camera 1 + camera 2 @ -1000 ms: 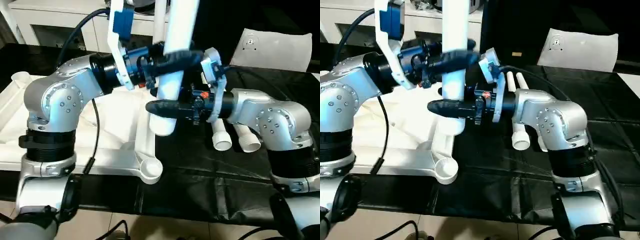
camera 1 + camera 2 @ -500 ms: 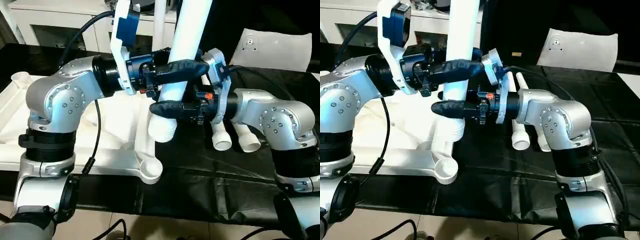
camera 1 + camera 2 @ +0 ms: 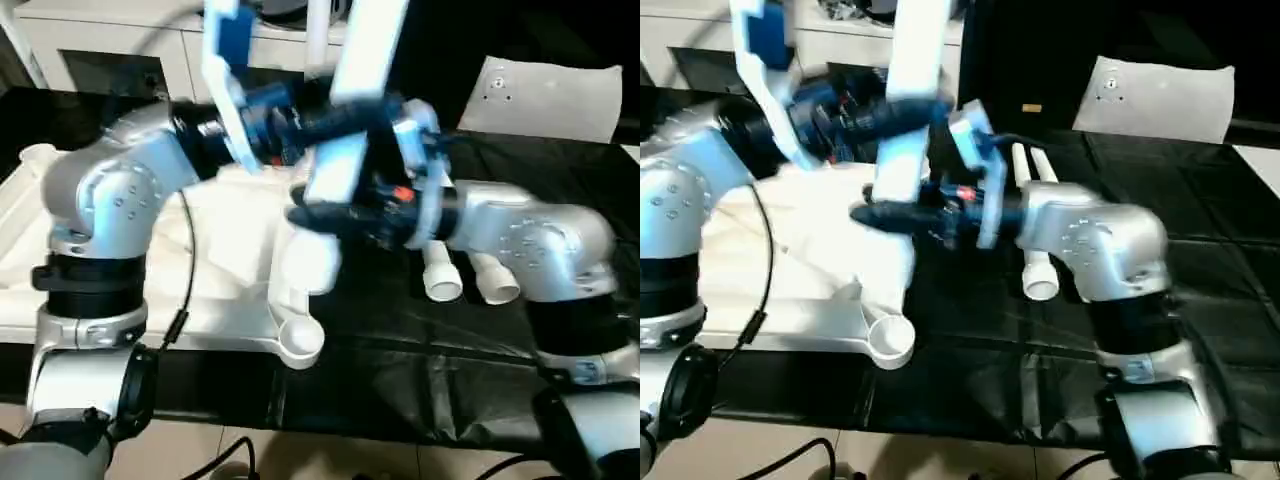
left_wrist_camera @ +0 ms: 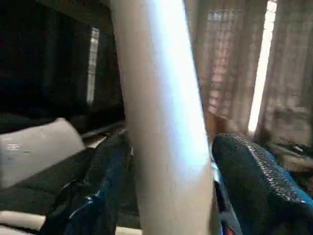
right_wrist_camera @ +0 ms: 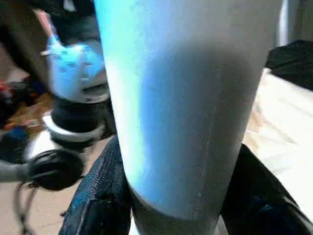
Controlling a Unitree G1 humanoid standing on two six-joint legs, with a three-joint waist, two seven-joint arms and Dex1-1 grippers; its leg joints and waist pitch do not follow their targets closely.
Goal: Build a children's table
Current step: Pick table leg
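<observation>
Two grippers on one leg (image 3: 345, 150), frame centre, upright over tabletop's (image 3: 240, 260) corner socket (image 3: 300, 338). L gripper (image 3: 345, 120) loosely round it, fingers apart in wrist view; R gripper (image 3: 330, 215) clamps lower. I'd judge it light, stiff, slick plastic: grip low, near thick end.

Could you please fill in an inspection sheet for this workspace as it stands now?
Surface: black sheet over the bench.
Job's things: white tabletop lies underside up, near corner socket empty; one leg held near upright above it; two spare legs lie on the sheet.
Clutter: white cushion-like bag at the back.
Grippers: left claw and right claw each straddle the leg, right one lower.
Cables: black cable hangs from the left arm.
Surroundings: white cabinet behind.
</observation>
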